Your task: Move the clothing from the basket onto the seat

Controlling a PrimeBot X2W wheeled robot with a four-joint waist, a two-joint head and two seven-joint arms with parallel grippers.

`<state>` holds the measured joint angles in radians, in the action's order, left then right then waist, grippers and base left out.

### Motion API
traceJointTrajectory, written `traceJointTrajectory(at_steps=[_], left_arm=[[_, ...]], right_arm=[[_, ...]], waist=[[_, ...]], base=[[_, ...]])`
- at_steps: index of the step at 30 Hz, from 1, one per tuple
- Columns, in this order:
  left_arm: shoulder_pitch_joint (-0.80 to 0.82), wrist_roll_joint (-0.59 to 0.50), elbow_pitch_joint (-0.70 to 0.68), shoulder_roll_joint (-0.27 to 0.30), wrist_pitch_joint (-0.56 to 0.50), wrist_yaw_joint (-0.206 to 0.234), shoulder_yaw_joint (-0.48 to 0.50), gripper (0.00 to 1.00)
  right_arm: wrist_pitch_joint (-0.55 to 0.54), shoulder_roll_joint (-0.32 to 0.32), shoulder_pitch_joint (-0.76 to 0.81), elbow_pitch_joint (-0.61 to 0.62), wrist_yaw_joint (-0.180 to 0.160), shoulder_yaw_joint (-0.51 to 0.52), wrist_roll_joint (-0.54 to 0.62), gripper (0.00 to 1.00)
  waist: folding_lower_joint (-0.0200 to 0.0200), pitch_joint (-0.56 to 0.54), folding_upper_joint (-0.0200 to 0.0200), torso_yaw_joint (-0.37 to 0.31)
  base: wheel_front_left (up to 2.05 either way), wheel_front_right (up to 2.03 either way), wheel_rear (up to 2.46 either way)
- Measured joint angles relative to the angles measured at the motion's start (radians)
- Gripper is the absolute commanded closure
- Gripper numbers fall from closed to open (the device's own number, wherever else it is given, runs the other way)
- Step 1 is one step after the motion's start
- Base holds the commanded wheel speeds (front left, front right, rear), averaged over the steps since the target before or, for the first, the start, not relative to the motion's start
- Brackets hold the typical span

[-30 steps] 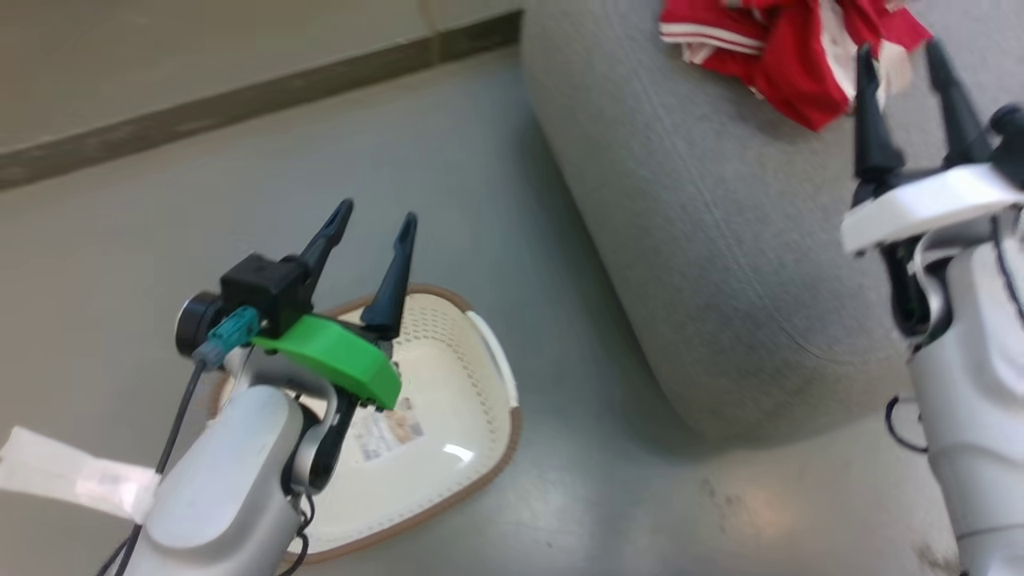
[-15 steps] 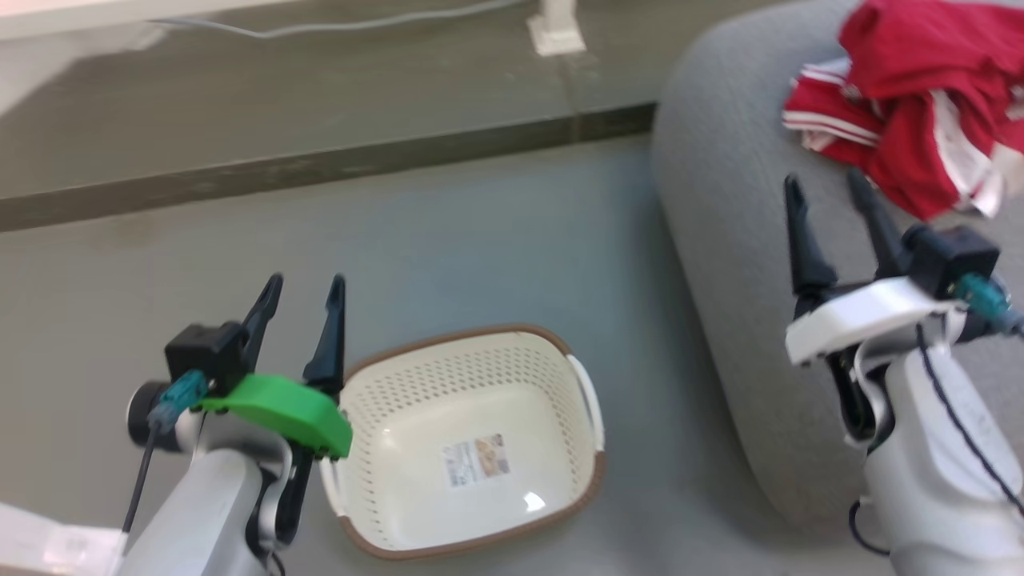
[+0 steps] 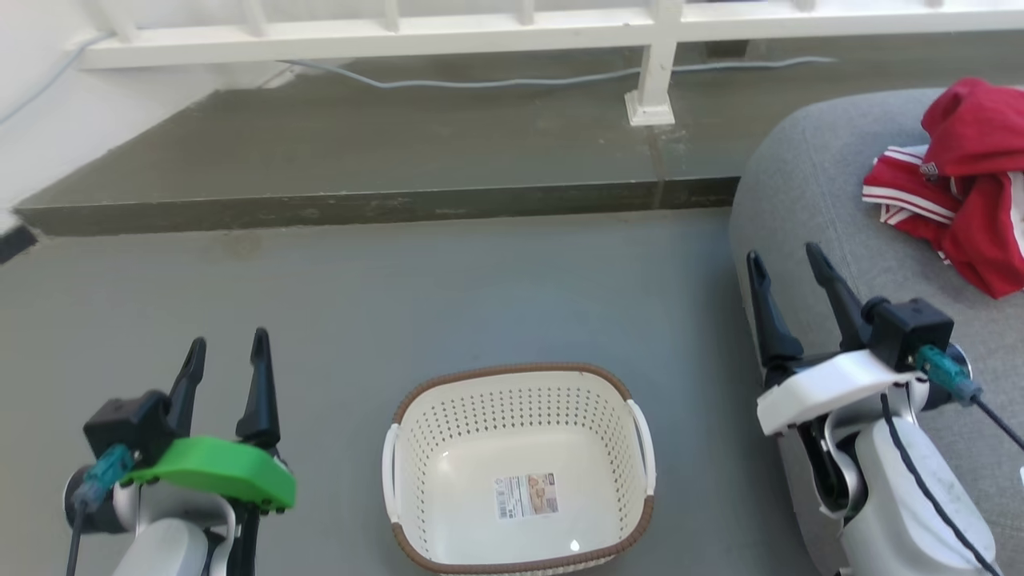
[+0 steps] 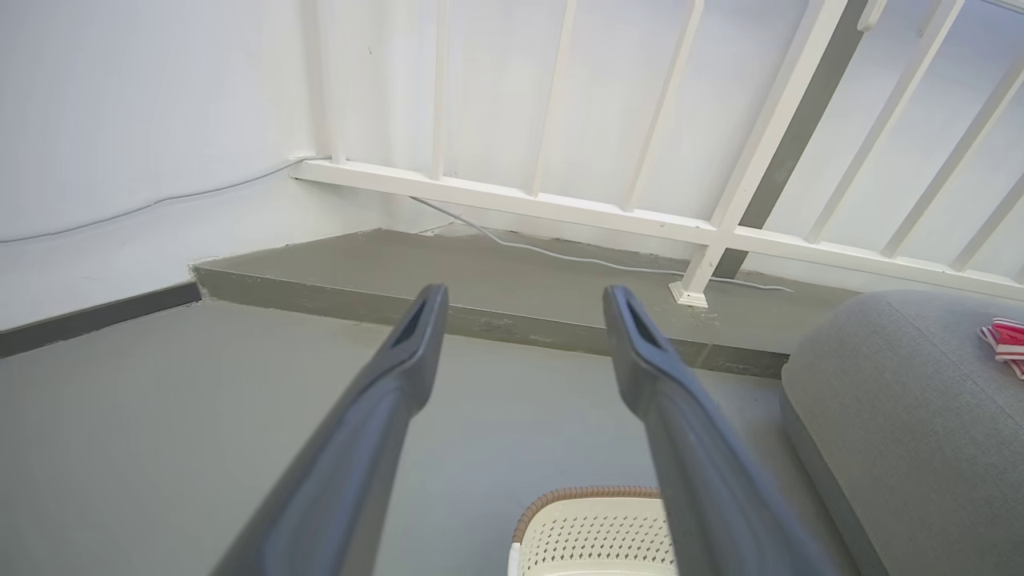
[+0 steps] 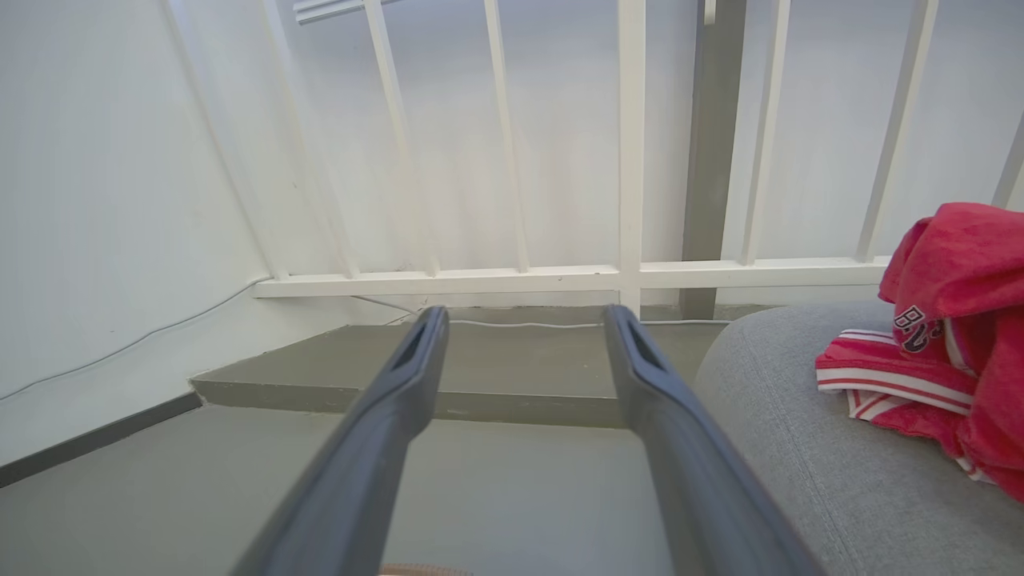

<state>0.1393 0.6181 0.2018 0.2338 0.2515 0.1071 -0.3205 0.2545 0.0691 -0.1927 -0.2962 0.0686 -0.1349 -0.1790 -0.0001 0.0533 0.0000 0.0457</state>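
Observation:
The red clothing [image 3: 964,188] with white stripe trim lies crumpled on the grey seat [image 3: 808,184] at the right, and again as clothing [image 5: 940,336] on the seat [image 5: 800,448] in the right wrist view. The cream basket [image 3: 520,468] stands on the floor at the bottom centre, holding nothing but its label sticker. My left gripper [image 3: 227,346] is open, to the left of the basket. My right gripper [image 3: 786,262] is open beside the seat's left edge, short of the clothing. The basket's rim [image 4: 592,500] peeks in at the bottom of the left wrist view.
A raised grey step [image 3: 360,160] runs along the back, with a white railing [image 3: 652,72] and a cable [image 3: 480,80] on it. A white wall [image 4: 120,120] closes the left side. Grey floor [image 3: 448,296] lies between basket and step.
The head camera has swung, so the whole scene shifted and the basket now sits centred. Both grippers stay open with nothing held; the clothing remains on the seat.

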Motion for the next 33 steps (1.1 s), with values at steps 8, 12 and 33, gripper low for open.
traceJointTrajectory(at_steps=[8, 12, 33], left_arm=[[-0.063, -0.032, -0.054, -0.005, 0.000, 0.001, 0.053, 0.00], [-0.094, -0.042, -0.076, -0.006, 0.000, 0.008, 0.079, 0.00], [-0.152, -0.106, -0.113, -0.026, 0.000, 0.008, 0.076, 0.00]], right_arm=[[0.000, -0.005, 0.052, 0.035, -0.010, -0.007, 0.002, 0.00], [0.000, -0.007, 0.067, 0.046, -0.010, -0.016, 0.002, 0.00], [0.000, -0.008, 0.106, 0.102, -0.037, -0.013, 0.002, 0.00]], waist=[[0.0000, -0.013, 0.0000, 0.003], [0.0000, -0.014, 0.0000, -0.011], [0.0000, -0.014, 0.0001, -0.041]], base=[[0.00, 0.00, 0.00], [0.00, 0.00, 0.00], [0.00, 0.00, 0.00]])
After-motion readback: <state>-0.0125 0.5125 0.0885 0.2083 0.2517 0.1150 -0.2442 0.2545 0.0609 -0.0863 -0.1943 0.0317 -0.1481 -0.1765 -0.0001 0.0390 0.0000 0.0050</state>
